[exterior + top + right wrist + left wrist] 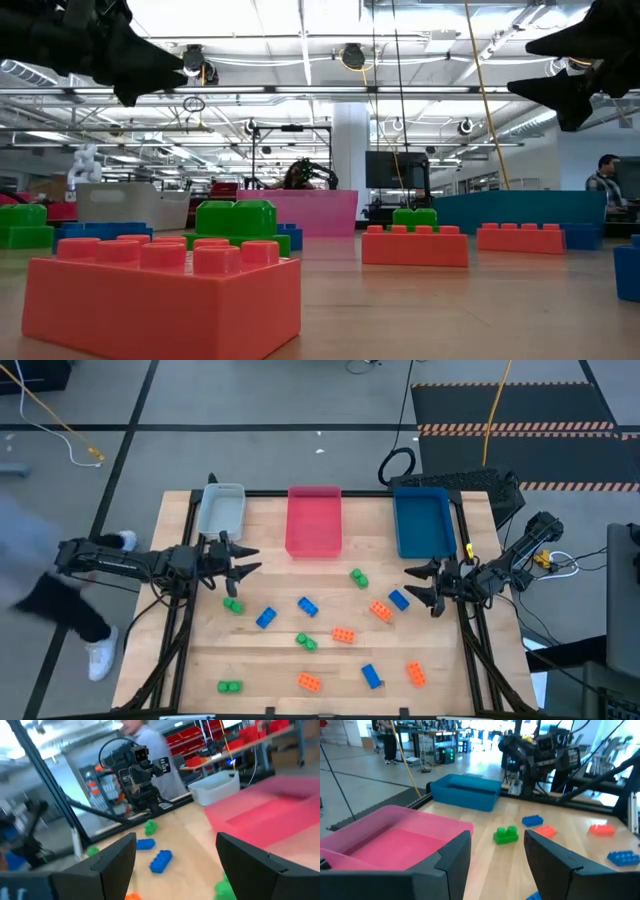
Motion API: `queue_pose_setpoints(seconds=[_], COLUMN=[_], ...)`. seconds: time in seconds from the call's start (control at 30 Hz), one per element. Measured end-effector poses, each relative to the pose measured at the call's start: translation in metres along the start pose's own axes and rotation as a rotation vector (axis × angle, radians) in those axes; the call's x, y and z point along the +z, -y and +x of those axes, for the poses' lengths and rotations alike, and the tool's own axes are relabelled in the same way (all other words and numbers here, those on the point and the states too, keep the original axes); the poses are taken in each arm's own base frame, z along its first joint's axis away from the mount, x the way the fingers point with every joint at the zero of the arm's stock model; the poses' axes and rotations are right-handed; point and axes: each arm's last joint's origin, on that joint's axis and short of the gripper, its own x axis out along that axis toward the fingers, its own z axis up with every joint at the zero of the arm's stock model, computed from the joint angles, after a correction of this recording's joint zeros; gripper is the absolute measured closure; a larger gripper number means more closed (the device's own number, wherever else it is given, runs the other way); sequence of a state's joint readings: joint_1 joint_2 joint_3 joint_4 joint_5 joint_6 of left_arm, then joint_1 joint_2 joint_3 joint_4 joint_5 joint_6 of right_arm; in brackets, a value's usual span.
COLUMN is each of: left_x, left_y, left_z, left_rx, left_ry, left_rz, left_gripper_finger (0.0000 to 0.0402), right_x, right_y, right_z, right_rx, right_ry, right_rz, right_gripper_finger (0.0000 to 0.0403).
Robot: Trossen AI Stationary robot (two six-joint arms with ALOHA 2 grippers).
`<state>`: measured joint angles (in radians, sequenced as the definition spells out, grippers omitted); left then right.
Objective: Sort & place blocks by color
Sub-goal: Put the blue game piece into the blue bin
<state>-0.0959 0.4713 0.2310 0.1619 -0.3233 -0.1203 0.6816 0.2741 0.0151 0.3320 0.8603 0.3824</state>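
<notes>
On table, small studded blocks [343, 635], orange, green, blue

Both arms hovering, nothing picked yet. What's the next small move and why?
Probably lower the right tool onto the blue block just beside it. Both tools are open and empty, all blocks lie loose on the table, and that block is the closest to either tool, with the blue tray right behind it. The left tool waits near the grey tray.
</notes>
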Motion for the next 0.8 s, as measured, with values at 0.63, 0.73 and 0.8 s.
queue_pose_setpoints(seconds=[0.63,0.73,0.8], left_x=[0.0022,0.0025,0.0031], left_y=[0.0006,0.0021,0.0034], left_z=[0.0,-0.0001,-0.0002], left_rx=[-0.013,-0.067,-0.109], left_ry=[0.021,0.02,0.024], left_rz=[0.029,0.03,0.034], left_gripper_finger=[0.0215,0.0215,0.0215], right_x=[0.0,0.0,0.0], right_y=[0.0001,0.0001,0.0001], right_z=[0.0,0.0,0.0], right_rx=[-0.002,-0.002,-0.002], right_ry=[0.001,0.0,0.0], right_rz=[0.077,0.077,0.077], right_gripper_finger=[0.0135,0.0135,0.0135])
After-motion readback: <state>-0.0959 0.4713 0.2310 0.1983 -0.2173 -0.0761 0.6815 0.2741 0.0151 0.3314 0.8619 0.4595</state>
